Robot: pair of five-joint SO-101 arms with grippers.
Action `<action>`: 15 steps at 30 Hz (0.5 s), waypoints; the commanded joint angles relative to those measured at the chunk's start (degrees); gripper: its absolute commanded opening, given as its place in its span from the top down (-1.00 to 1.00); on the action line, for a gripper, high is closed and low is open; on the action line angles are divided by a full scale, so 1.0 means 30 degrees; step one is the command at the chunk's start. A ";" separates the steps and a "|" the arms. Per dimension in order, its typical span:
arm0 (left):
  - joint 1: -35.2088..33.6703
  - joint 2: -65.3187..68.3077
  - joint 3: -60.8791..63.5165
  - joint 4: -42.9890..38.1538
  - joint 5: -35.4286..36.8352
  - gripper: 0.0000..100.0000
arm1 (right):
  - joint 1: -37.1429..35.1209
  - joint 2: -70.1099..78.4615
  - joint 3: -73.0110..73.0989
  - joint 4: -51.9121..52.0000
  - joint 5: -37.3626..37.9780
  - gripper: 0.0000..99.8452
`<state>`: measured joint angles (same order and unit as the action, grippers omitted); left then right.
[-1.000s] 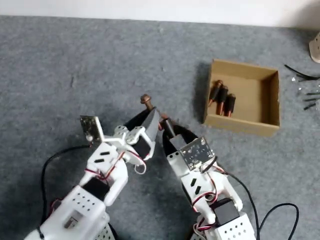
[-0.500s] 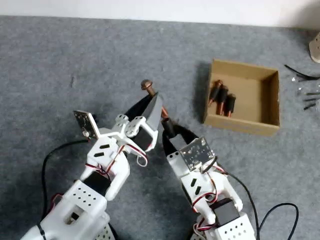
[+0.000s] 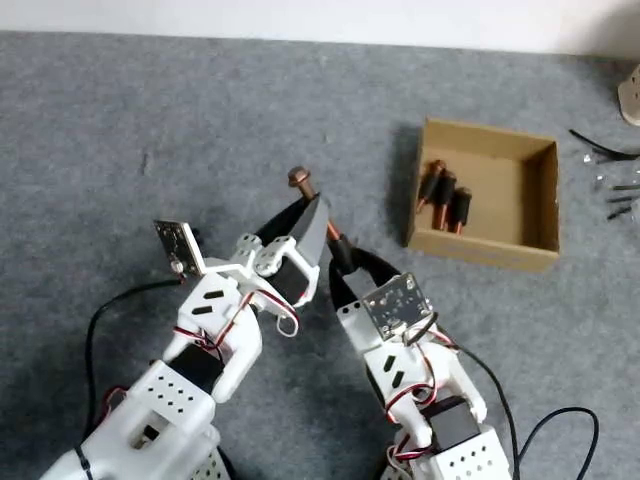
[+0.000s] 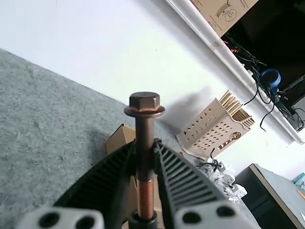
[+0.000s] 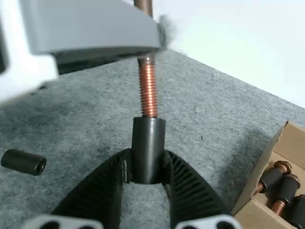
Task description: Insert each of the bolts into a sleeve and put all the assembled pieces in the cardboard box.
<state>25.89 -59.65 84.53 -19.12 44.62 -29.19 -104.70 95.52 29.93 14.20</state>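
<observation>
The bolt [image 4: 144, 112] stands clamped between the left gripper [image 4: 144, 145] fingers, which are drawn in narrow against its shank. Its hex head sticks out past the fingertips and its copper thread runs back down between the two ribbed pads. The right gripper [image 5: 147, 160] sits just beside the left one, tip to tip. It is closed tightly on a dark sleeve [image 5: 148, 148], which rises past its own fingertips. The bolt's threaded end comes down in line with the sleeve and meets the sleeve's open mouth. How far it goes in cannot be told.

A second, loose sleeve [image 5: 23, 162] lies on its side on the grey carpet [image 3: 150, 110], apart from the right gripper. The cardboard box [image 3: 480, 252] sits well apart from both grippers, on the right gripper's side. Three assembled pieces [image 3: 443, 197] lie side by side against the box's nearer wall.
</observation>
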 commanded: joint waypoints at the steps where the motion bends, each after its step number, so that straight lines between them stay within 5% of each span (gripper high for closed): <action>1: 0.0425 0.0044 -0.0015 0.0059 0.0117 0.98 | 0.0249 -0.0220 0.2271 -0.0630 0.0234 0.99; 15: 0.1832 0.0044 0.0425 0.2198 0.0059 0.98 | 0.0806 -0.0220 0.2271 -0.0630 0.0234 0.99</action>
<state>28.53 -59.65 86.29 -15.52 44.97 -28.48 -104.62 95.52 30.02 14.29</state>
